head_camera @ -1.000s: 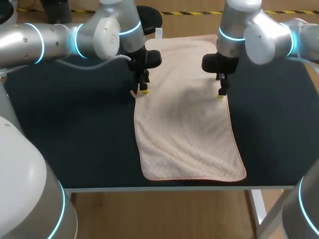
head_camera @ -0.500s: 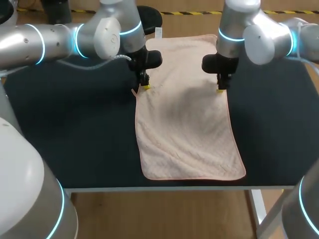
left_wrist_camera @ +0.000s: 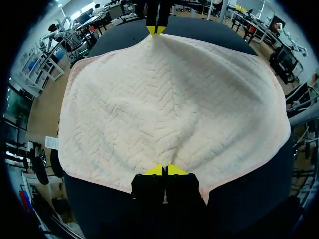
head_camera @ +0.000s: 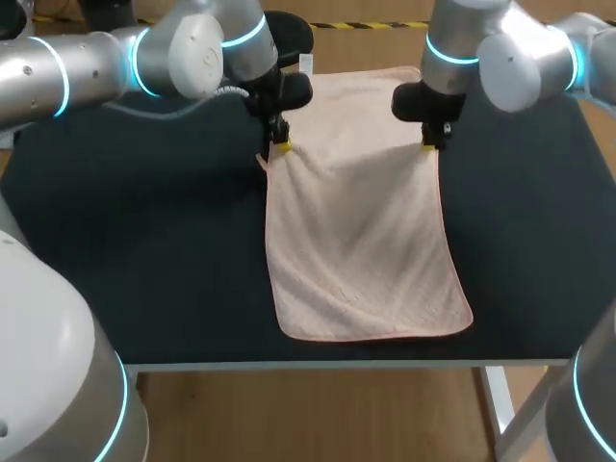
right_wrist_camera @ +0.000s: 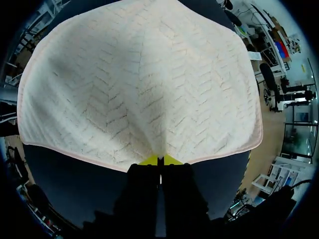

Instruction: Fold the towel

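A pale peach towel (head_camera: 361, 231) lies lengthwise on the dark table (head_camera: 144, 260), its near end close to the front edge. My left gripper (head_camera: 280, 144) is shut on the towel's left long edge, which it holds raised in a peak. My right gripper (head_camera: 430, 144) is shut on the right long edge opposite. In the left wrist view my left gripper (left_wrist_camera: 165, 170) pinches the towel (left_wrist_camera: 164, 99), with my right gripper (left_wrist_camera: 156, 30) pinching the edge across from it. In the right wrist view my right gripper (right_wrist_camera: 159, 160) grips the towel (right_wrist_camera: 144, 74) at its hem.
A small white tag (head_camera: 307, 64) sticks out at the towel's far edge. Bare dark tabletop lies to the left and to the right (head_camera: 529, 241) of the towel. The table's front edge (head_camera: 337, 363) runs just below the towel's near hem.
Both grippers closed on the towel's long edges and rose toward the far side, lifting the cloth into peaks. The towel's near end slid slightly away from the front edge.
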